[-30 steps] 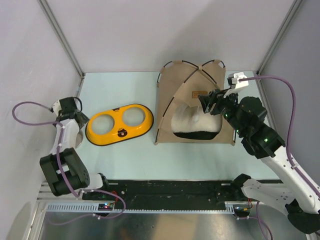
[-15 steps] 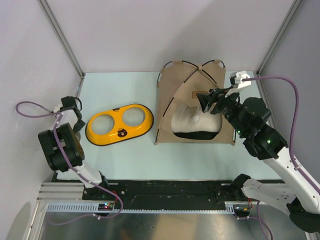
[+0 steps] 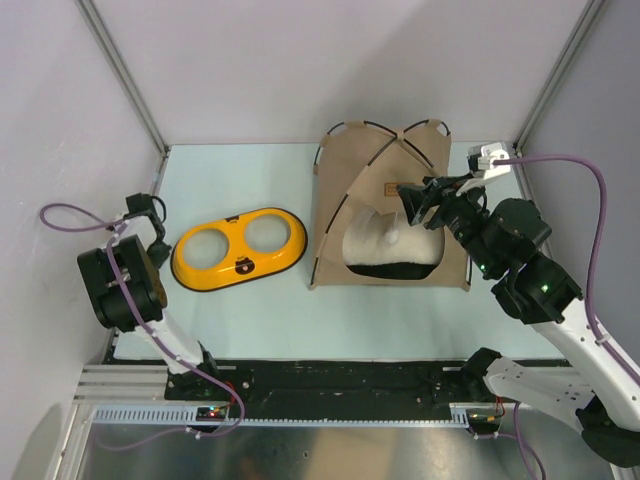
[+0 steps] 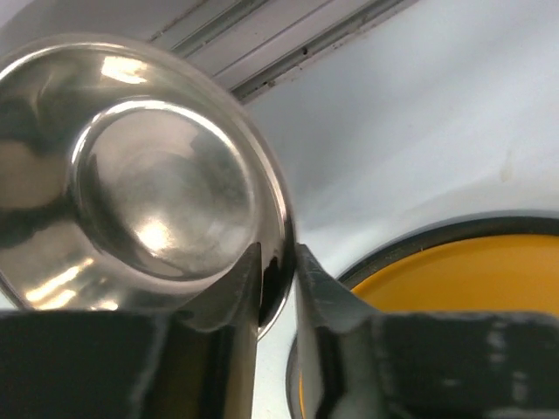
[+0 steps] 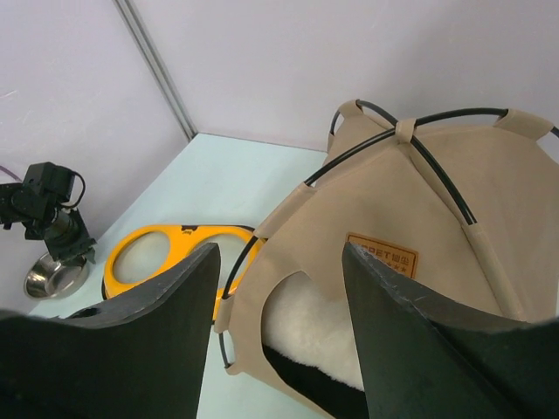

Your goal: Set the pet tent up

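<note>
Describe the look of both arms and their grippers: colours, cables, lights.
Both arms mix bulky black joint housings with white links. The left arm and right arm each trail a purple cable to the wrist. Small green lights glow on the right arm's black housings. The right gripper has broad matte black fingers; the left gripper has dark fingers too.

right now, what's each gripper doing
Left gripper: closed on the steel bowl rim.
Right gripper: open, holding nothing, above the pet tent.

Black-and-white arms (image 3: 520, 260), purple cables (image 3: 545, 155)
</note>
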### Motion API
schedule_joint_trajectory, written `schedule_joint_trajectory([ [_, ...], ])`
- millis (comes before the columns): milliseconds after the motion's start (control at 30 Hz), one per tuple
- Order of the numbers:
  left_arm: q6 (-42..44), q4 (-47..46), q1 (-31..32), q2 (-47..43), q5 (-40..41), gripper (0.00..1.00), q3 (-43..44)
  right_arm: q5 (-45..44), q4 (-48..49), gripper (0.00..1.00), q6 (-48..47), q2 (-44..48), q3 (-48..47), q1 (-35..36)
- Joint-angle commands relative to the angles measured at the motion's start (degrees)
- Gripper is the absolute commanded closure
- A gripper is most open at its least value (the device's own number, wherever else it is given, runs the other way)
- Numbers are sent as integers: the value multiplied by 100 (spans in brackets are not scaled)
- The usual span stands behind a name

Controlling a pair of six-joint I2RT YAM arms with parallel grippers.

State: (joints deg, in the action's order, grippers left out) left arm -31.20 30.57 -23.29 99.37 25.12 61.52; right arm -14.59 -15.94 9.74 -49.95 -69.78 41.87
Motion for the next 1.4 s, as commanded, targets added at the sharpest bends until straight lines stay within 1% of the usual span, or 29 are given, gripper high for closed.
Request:
schedule_joint_trajectory([
  [0, 47, -116, -38, -74, -53, 85, 105, -103, 223, 37, -102, -7, -255, 81],
  [100, 59, -116, -20, -250, -26, 97, 25, -124, 228, 37, -109, -32, -261, 121],
  [167, 8, -91, 10, -443, -25, 99, -39, -125, 224, 36, -118, -58, -257, 146],
  [300, -103, 35, 244, -1008, 10, 100, -152, -65, 227, 37, -110, -157, -256, 233],
  [433, -198, 203, 646, -1724, 9, 100, -319, 13, 179, 37, -112, -333, -260, 398],
  [633, -607, 452, 1370, -3014, -226, 100, -977, -105, -10, 37, -98, -685, -220, 872],
  [800, -934, 663, 2121, -3821, -531, 100, -1370, -143, -15, 37, 37, -965, -158, 1278],
  [900, -1111, 754, 2843, -4198, -762, 100, -1482, -84, -9, 37, 144, -1111, -115, 1460],
  [1033, -1545, 824, 3624, -4424, -1026, 100, -1573, 80, 11, 37, 288, -1307, -35, 1671],
  [1133, -1936, 821, 3999, -4416, -1247, 100, -1561, 222, 181, 36, 332, -1418, 154, 1907],
  [1367, -2892, 825, 4136, -4266, -1880, 100, -1337, 241, 823, 35, 431, -1957, 608, 2620],
])
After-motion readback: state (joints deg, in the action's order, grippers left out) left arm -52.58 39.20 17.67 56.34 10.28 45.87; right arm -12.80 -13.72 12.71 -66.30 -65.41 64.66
